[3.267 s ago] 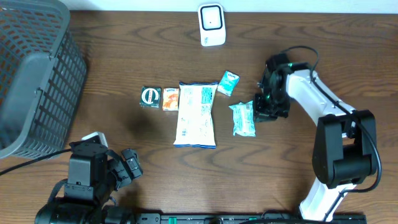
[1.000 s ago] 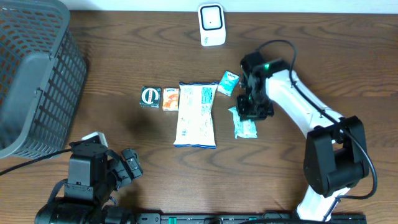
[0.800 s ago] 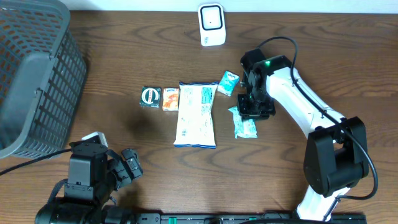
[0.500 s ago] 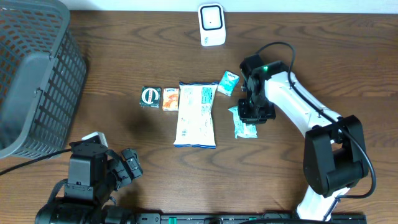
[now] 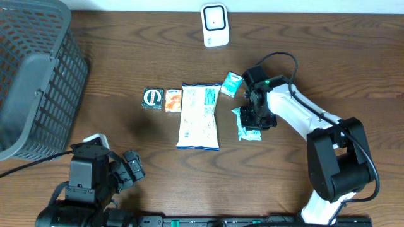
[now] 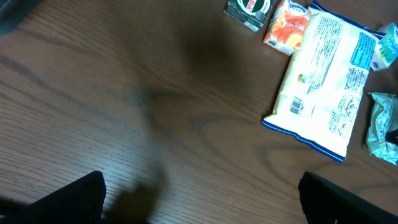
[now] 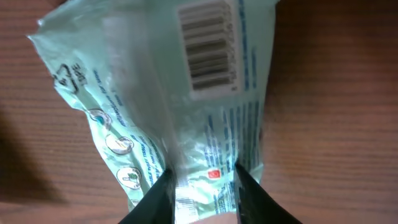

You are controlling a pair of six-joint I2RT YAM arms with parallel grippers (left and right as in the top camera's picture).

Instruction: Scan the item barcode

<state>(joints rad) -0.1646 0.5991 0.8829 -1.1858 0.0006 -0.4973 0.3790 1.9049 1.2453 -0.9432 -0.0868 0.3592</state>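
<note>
A pale green tissue pack (image 5: 248, 130) lies on the table right of centre, its barcode (image 7: 208, 53) facing up in the right wrist view. My right gripper (image 5: 255, 115) is down on it. Its two dark fingers (image 7: 160, 198) press against a raised fold of the wrap (image 7: 155, 93), which fills the narrow gap between them (image 7: 202, 194). The white scanner (image 5: 214, 25) stands at the back edge, well away from the pack. My left gripper (image 6: 202, 208) hangs wide open over bare wood at the front left (image 5: 129, 167), holding nothing.
Left of the pack lie a white and blue snack bag (image 5: 199, 115), an orange carton (image 5: 173, 99), a dark green packet (image 5: 153, 98) and a small teal packet (image 5: 231, 83). A grey basket (image 5: 38, 75) fills the far left.
My right gripper has shifted a little toward the front along the tissue pack and its jaws have worked on the wrap. The pack still lies on the table. The left arm is still.
</note>
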